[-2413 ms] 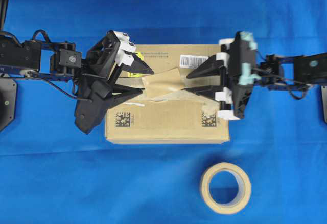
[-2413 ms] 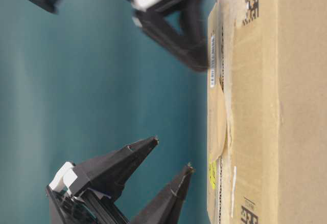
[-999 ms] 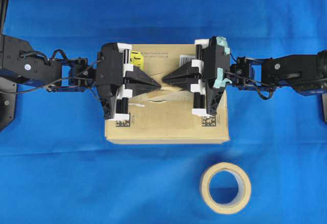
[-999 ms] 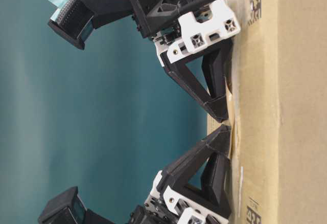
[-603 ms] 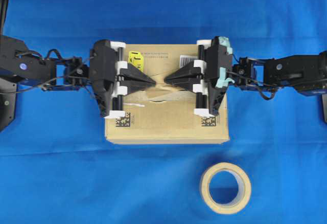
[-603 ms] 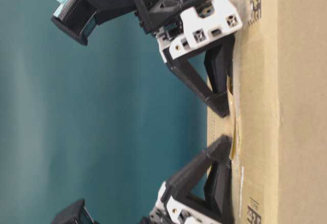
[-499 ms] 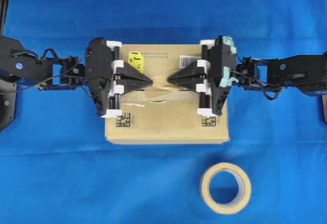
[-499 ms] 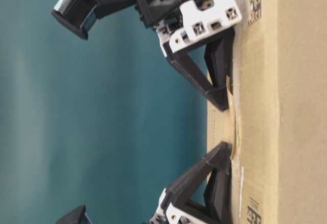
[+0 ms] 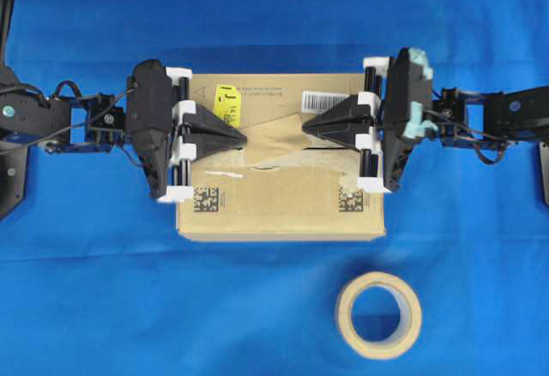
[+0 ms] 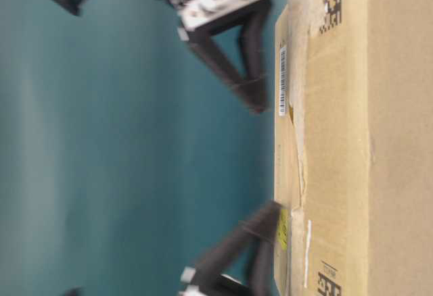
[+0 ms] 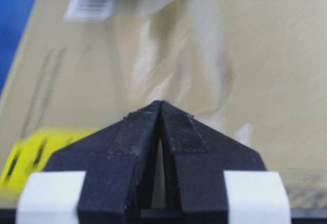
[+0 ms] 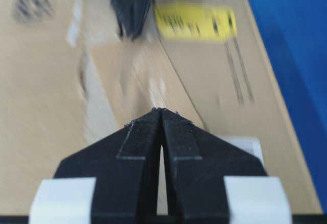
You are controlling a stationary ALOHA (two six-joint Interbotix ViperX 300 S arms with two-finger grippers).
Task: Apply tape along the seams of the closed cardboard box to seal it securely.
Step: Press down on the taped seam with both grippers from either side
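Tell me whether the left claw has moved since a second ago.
Yes. In the overhead view the left claw has drawn back leftward along the cardboard box: its tip, formerly near the box's middle, now lies beside the yellow sticker.

Markings on the top of the cardboard box [image 9: 283,213]: a yellow sticker [image 9: 226,101] at 10 o'clock bearing dark characters, a "J" and a few digits, not legible in full; a line of small print beside it, unreadable; a white barcode label [image 9: 326,100] at 1 o'clock; two black square codes at 7 o'clock [image 9: 204,198] and 5 o'clock [image 9: 349,198].
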